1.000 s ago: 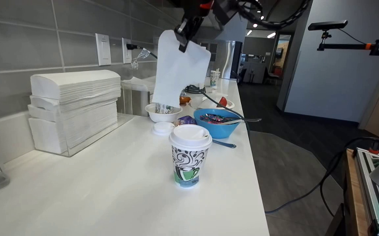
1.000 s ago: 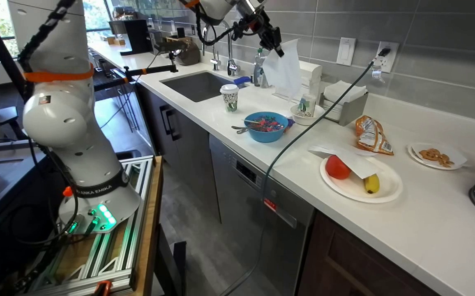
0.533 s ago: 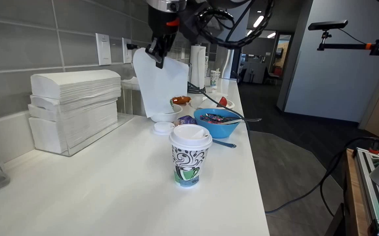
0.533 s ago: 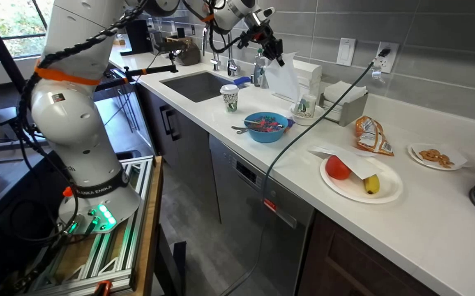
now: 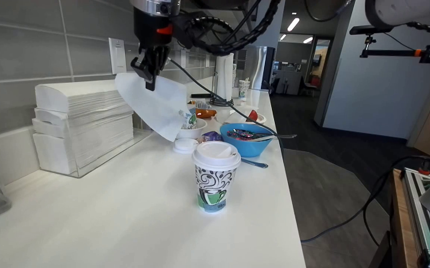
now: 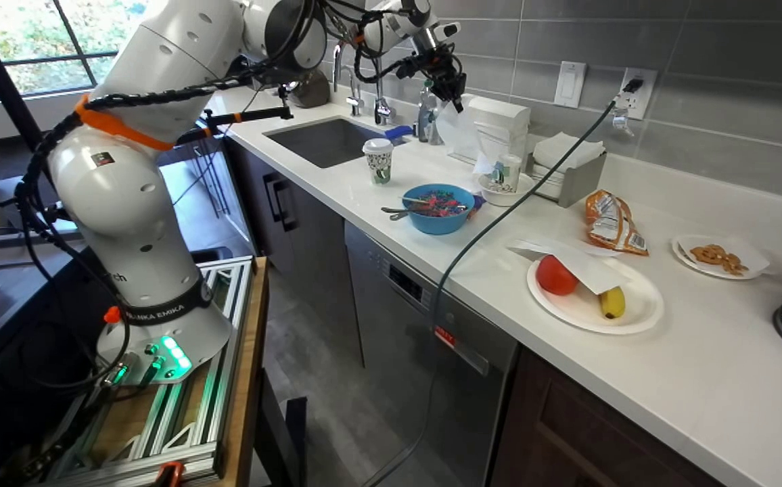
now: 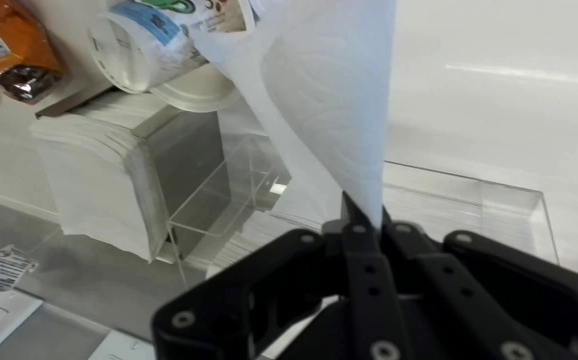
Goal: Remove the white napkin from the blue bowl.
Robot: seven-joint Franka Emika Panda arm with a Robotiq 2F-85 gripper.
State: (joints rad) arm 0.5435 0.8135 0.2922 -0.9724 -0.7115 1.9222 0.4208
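Note:
My gripper (image 5: 150, 86) is shut on the white napkin (image 5: 155, 102) by its upper edge, and the napkin hangs slanted above the counter. In an exterior view the gripper (image 6: 457, 107) and napkin (image 6: 454, 132) are in front of the towel stack near the wall. In the wrist view the napkin (image 7: 334, 100) runs up from between the fingertips of the gripper (image 7: 369, 210). Its lower end overlaps a paper cup; I cannot tell if they touch. The blue bowl (image 5: 246, 147) stands apart on the counter. It also shows in an exterior view (image 6: 437, 223), holding pink and dark bits and utensils.
A towel stack (image 5: 84, 126) in a clear holder stands by the wall. A white bowl (image 6: 499, 197) with a paper cup (image 6: 504, 172) is close to the napkin. A lidded coffee cup (image 5: 215, 182) stands on the counter. A cable (image 6: 436, 304) crosses the counter and hangs over its edge.
My gripper has moved down and toward the towel stack, carrying the napkin. The napkin hangs lower and more slanted, its lower end beside the white bowl. The blue bowl has not moved.

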